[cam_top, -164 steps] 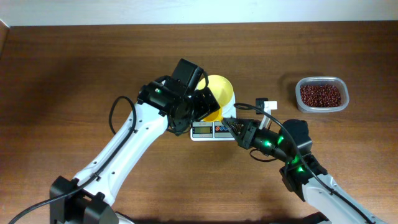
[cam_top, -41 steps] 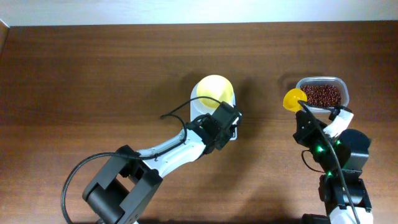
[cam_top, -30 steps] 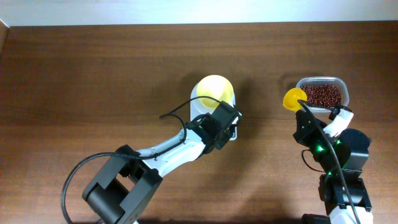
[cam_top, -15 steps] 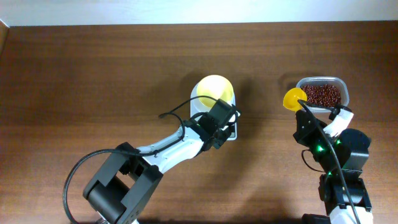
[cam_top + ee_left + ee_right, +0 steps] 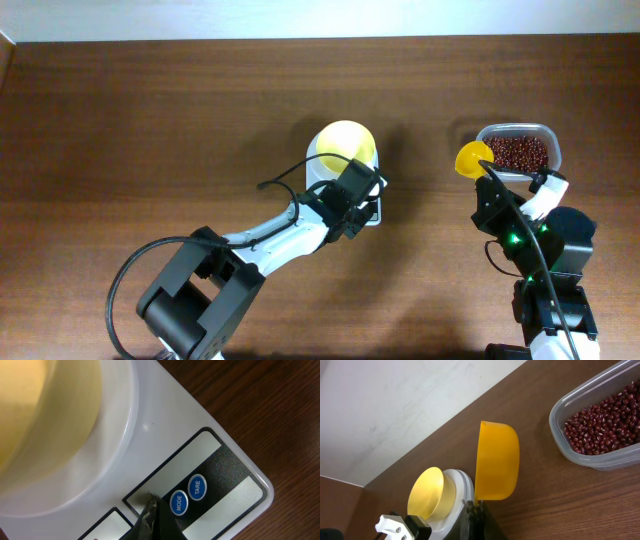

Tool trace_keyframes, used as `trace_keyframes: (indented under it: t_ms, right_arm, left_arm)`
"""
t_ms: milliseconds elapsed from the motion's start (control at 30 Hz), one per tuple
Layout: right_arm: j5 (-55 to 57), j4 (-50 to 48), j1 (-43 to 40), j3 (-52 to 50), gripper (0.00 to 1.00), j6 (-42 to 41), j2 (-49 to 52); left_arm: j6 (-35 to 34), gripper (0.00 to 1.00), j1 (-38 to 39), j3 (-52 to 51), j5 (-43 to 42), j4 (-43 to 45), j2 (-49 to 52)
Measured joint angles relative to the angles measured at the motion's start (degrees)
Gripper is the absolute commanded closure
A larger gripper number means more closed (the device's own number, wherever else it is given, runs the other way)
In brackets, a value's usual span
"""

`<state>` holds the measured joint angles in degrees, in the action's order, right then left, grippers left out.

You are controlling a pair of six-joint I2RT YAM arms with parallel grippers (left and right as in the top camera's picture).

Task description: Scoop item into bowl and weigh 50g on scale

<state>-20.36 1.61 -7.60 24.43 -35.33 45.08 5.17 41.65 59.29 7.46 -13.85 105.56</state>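
The pale-yellow bowl (image 5: 345, 149) stands on the white scale (image 5: 313, 175); no beans show inside it. My left gripper (image 5: 358, 200) is shut and holds nothing. In the left wrist view its tip (image 5: 151, 506) rests on the scale's (image 5: 165, 425) front panel, just left of the blue MODE button (image 5: 178, 503). The bowl (image 5: 45, 415) fills the upper left of that view. My right gripper (image 5: 476, 506) is shut on the handle of a yellow scoop (image 5: 496, 460), which it holds up just left of the beans (image 5: 607, 417).
The beans (image 5: 516, 152) lie in a clear rectangular tub (image 5: 559, 435) at the right back of the brown table. A TARE button (image 5: 197, 486) sits beside MODE. The right arm (image 5: 530, 240) stands in front of the tub.
My left gripper has come down onto the scale's front panel. The right arm and the scoop have moved from the scale to the beans.
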Motion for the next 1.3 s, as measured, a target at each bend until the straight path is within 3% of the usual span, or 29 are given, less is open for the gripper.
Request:
trace_keyframes:
  t_ms: [333, 567, 733, 833, 900, 967, 1000, 1133, 1300]
  right_arm:
    - [0.0, -0.5, 0.0, 0.0, 0.96, 0.0, 0.0]
    - [0.9, -6.91, 0.0, 0.0, 0.96, -0.57, 0.04]
    - [5.68, -20.2, 0.0, -0.17, 0.96, -2.62, 3.34]
    - [5.97, -30.32, 0.02, -0.13, 0.96, -3.15, 8.66]
    - [5.88, -35.93, 0.02, -0.17, 0.96, -3.28, 12.24]
    - [5.11, -42.16, 0.02, -0.2, 0.96, -3.43, 16.7]
    - [4.37, -45.42, 0.02, -0.2, 0.96, -3.52, 18.71]
    - [2.89, -48.76, 0.0, -0.2, 0.96, -5.11, 23.98]
    - [1.11, -48.78, 0.02, -0.2, 0.96, -6.58, 25.49]
  left_arm:
    - [0.0, 1.0, 0.0, 0.39, -0.39, -1.95, 0.0]
    - [0.0, 0.99, 0.0, 2.16, -5.01, -14.08, -5.25]
    - [-0.46, 0.92, -0.39, 7.28, -8.52, -17.18, -20.06]
    - [-0.46, 0.89, -2.69, 8.02, -2.14, -16.22, -26.36]
    - [-0.44, 0.77, -4.28, 8.02, 1.62, -16.35, -26.6]
    - [-0.72, 0.56, -6.71, 8.02, 4.39, -15.69, -26.49]
    - [-0.81, 0.34, -7.96, 8.02, 5.07, -14.82, -26.49]
    - [-1.09, 0.01, -13.79, 8.02, 6.51, -14.14, -26.49]
    - [-1.27, 0.01, -15.91, 8.02, 6.93, -14.23, -26.49]
